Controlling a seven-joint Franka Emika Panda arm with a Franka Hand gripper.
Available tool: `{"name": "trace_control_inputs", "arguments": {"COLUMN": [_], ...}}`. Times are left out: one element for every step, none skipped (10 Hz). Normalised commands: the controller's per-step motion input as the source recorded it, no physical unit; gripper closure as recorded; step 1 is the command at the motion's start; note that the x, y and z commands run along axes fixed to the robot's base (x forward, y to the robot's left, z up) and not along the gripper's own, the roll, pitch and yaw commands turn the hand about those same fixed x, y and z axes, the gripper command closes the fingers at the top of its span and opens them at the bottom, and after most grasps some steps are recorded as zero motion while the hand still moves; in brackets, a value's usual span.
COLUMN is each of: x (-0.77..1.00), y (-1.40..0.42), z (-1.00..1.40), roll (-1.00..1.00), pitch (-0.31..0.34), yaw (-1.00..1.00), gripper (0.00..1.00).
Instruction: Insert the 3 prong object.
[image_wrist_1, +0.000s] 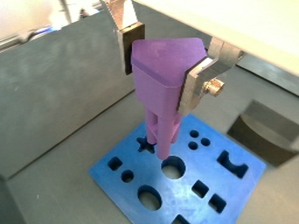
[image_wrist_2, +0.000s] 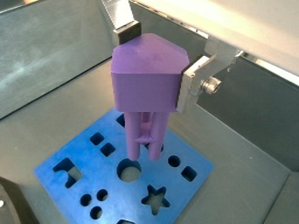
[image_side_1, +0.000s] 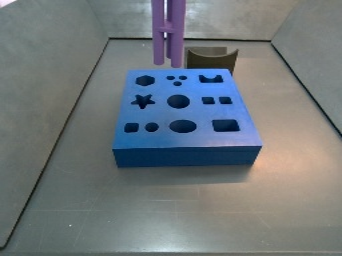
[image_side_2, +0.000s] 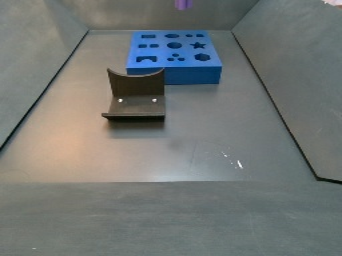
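Note:
My gripper (image_wrist_1: 166, 68) is shut on the wide head of the 3 prong object (image_wrist_1: 162, 74), a light-purple piece with parallel rods that hang straight down. It also shows in a wrist view (image_wrist_2: 149, 79), held by the gripper (image_wrist_2: 160, 61). The rods' lower ends hang over the blue block (image_wrist_1: 193, 171) near a round hole. In a side view the rods (image_side_1: 168, 30) end a little above the far part of the block (image_side_1: 187, 155), apart from it. Only the rod tip (image_side_2: 183, 4) shows in a side view, above the block (image_side_2: 181, 75). The fingers are out of view in both side views.
A dark grey curved piece (image_side_2: 134, 95) lies on the floor beside the block; it also shows in a side view (image_side_1: 210, 55) and in a wrist view (image_wrist_1: 263, 131). Grey walls enclose the floor on all sides.

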Motion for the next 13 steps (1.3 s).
{"name": "trace_control_inputs", "arguments": {"x": [0.00, 0.03, 0.04, 0.02, 0.07, 0.16, 0.15, 0.22, 0.18, 0.19, 0.17, 0.17, 0.17], "y": [0.22, 0.25, 0.25, 0.27, 0.14, 0.00, 0.00, 0.14, 0.47, 0.69, 0.80, 0.80, 0.79], "z": [-0.25, -0.29, -0.32, -0.37, -0.37, -0.34, -0.36, -0.17, -0.13, -0.14, -0.18, -0.17, -0.18], "roll": [-0.06, -0.10, -0.11, -0.12, -0.14, -0.15, -0.13, -0.18, -0.30, -0.36, -0.41, -0.41, -0.37], "pitch": [-0.017, -0.026, -0.021, -0.007, -0.017, -0.043, -0.027, -0.109, -0.163, -0.174, -0.187, -0.187, -0.157], "yaw": [-0.76, -0.70, -0.68, -0.65, -0.77, -0.92, -0.94, -0.76, -0.33, -0.06, 0.00, 0.00, 0.00], "gripper": [1.00, 1.00, 1.00, 1.00, 1.00, 1.00, 1.00, 1.00, 1.00, 1.00, 1.00, 1.00, 1.00]}}
